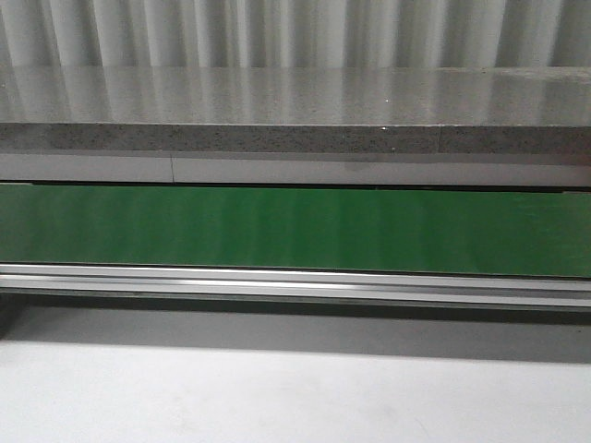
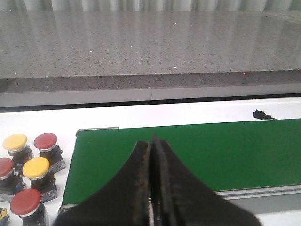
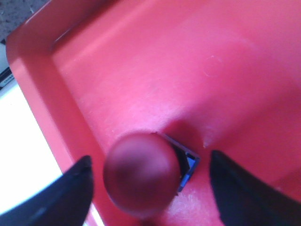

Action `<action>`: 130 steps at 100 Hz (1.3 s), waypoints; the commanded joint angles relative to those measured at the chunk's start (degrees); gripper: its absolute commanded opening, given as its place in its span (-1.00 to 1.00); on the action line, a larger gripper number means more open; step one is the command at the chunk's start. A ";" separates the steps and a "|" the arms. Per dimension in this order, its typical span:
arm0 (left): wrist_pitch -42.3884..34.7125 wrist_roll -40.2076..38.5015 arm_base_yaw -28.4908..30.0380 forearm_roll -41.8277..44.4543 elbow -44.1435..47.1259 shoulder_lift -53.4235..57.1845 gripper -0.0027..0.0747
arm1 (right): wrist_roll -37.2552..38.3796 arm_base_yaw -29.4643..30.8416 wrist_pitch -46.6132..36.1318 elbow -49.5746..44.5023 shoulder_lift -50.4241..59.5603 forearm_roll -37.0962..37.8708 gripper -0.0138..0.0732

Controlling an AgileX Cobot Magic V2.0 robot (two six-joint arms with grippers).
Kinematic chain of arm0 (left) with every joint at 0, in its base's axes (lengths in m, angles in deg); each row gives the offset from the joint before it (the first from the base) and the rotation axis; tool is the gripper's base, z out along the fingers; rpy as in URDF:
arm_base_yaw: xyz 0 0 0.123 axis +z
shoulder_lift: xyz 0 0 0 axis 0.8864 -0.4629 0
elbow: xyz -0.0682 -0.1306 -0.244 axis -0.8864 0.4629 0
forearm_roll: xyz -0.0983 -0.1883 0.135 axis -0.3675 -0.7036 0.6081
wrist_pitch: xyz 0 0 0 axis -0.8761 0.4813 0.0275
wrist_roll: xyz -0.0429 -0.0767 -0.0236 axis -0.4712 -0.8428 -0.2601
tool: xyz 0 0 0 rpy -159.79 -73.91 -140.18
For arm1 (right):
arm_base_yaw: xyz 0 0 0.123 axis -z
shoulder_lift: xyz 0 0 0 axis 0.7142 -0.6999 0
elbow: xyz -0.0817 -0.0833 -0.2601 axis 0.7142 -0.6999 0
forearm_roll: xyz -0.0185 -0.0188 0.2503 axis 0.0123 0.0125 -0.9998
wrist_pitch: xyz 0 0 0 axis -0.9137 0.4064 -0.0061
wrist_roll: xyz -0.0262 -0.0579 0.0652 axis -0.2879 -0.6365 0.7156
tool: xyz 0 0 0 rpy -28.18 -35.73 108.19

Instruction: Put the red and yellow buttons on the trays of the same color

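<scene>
Up close, the right gripper (image 3: 149, 186) hung wide open around a blurred red mushroom-head button (image 3: 140, 180) sitting in the red plastic tray (image 3: 225, 75), touching nothing, while only the left wrist view showed the shut, empty left gripper (image 2: 151, 188) over the green conveyor belt (image 2: 225, 150) beside clustered red and yellow buttons (image 2: 29, 174).

Left pincer (image 2: 151, 188) fingers pressed together, right pincer (image 3: 150, 181) fingers spread wide apart, nothing gripped

On your left gripper (image 2: 151, 188) you see two black fingers (image 2: 136, 188), broad at the base and narrow at the tip, with dark, blurred inner edges. On your right gripper (image 3: 149, 188) the fingers (image 3: 66, 197) look dark, smooth and blurred.
</scene>
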 commanded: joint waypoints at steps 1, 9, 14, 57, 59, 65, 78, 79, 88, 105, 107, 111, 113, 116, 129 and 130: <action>-3.95 0.11 -0.50 -0.74 -1.37 -0.42 -0.98 | -0.29 0.10 -3.09 1.80 3.61 -1.07 0.77; -3.95 0.11 -0.50 -0.74 -1.37 -0.42 -0.98 | -0.56 0.10 -4.12 0.89 5.21 -1.07 0.74; -3.95 0.11 -0.50 -0.74 -1.37 -0.42 -0.98 | -0.91 0.10 -5.53 -0.52 6.82 -1.02 0.71; -3.95 0.11 -0.50 -0.74 -1.37 -0.42 -0.98 | -6.99 -5.97 -2.39 -11.61 24.39 -0.73 -0.72; -3.95 0.11 -0.50 -0.74 -1.37 -0.42 -0.98 | -6.99 -6.72 -2.10 -11.94 25.24 -0.73 -0.80; -3.95 0.11 -0.50 -0.74 -1.37 -0.42 -0.98 | -6.99 -8.90 -1.40 -12.87 27.61 -0.69 -0.82; -3.95 0.11 -0.50 -0.74 -1.37 -0.42 -0.98 | -6.99 -14.61 -0.04 -15.13 31.97 0.23 -0.83; -3.95 0.11 -0.50 -0.74 -1.37 -0.42 -0.98 | -6.99 -14.92 0.15 -15.25 32.41 0.33 -0.83; -3.95 0.11 -0.50 -0.74 -1.37 -0.42 -0.98 | -6.99 -19.06 1.28 -16.55 35.07 3.07 -0.83; -3.95 0.11 -0.50 -0.74 -1.37 -0.42 -0.98 | -6.99 -26.41 2.06 -19.61 40.83 9.51 -0.83; -3.95 0.11 -0.50 -0.74 -1.37 -0.42 -0.98 | -6.99 -26.92 2.00 -20.11 41.55 10.12 -0.83; -3.95 0.11 -0.50 -0.74 -1.37 -0.42 -0.98 | -6.99 -28.32 2.00 -21.12 42.76 11.07 -0.83; -3.95 0.11 -0.50 -0.74 -1.37 -0.42 -0.98 | -6.99 -28.96 2.06 -21.61 43.52 11.46 -0.83; -3.95 0.11 -0.50 -0.74 -1.37 -0.42 -0.98 | -6.99 -29.73 2.06 -22.27 44.54 11.90 -0.83; -3.95 0.11 -0.50 -0.74 -1.37 -0.42 -0.98 | -6.99 -32.12 1.72 -25.74 50.02 12.13 -0.83; -3.95 0.11 -0.50 -0.74 -1.37 -0.42 -0.98 | -6.99 -32.18 1.72 -25.91 50.34 12.13 -0.83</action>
